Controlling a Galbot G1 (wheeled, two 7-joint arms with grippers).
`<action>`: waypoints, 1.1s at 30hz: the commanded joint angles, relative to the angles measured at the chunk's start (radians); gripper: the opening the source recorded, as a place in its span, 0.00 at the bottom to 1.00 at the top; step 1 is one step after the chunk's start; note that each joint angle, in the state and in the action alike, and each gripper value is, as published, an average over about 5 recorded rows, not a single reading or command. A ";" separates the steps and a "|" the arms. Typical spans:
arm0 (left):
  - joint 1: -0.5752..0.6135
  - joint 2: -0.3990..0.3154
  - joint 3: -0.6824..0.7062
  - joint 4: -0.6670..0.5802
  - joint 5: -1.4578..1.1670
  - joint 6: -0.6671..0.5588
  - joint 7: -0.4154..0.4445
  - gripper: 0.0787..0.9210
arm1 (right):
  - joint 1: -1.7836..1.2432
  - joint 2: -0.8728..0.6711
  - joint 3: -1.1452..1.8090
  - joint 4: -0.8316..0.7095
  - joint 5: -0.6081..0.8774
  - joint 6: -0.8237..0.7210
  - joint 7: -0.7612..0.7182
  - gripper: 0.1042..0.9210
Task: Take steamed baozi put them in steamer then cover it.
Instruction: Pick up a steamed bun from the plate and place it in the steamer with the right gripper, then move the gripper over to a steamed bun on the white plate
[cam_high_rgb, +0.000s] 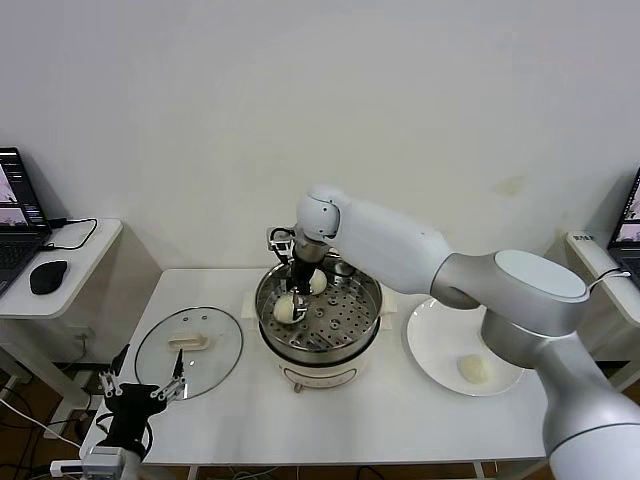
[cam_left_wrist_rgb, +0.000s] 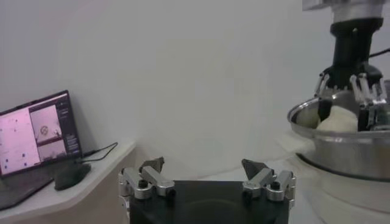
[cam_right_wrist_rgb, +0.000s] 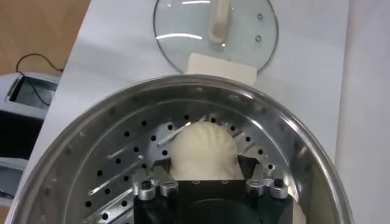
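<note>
The left tool waits at the near left corner of the white table, at about 7 o'clock from the steamer. Its fingers stand wide apart and nothing is between them; the left wrist view shows the same, with both fingertips far from each other.

Just beyond it, at 9 o'clock from the steamer, the cover lies flat on the table, its cream-white handle on top. In the right wrist view the cover is seen past the steamer's rim.

At 3 o'clock from the steamer is a flat white plate, and one steamed baozi lies on its near right part.

The steamer stands in the middle of the table. The right arm reaches across it from the right, and the right tool points down into the pot at its 10 o'clock side. In the right wrist view the right tool's fingers stand on both sides of a baozi that rests on the perforated tray; they are spread and seem not to press it. In the head view two baozi are seen inside, one nearer and one farther, both close beside the tool.
</note>
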 joint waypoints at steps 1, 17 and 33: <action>0.002 0.000 -0.002 0.001 -0.001 -0.002 0.001 0.88 | 0.037 -0.102 0.008 0.091 0.014 -0.009 -0.002 0.88; 0.009 -0.004 0.013 -0.010 -0.002 0.018 0.026 0.88 | 0.110 -0.743 0.086 0.487 -0.022 0.129 -0.126 0.88; 0.049 -0.012 0.025 0.006 0.009 0.015 0.014 0.88 | -0.423 -0.917 0.401 0.503 -0.405 0.262 -0.137 0.88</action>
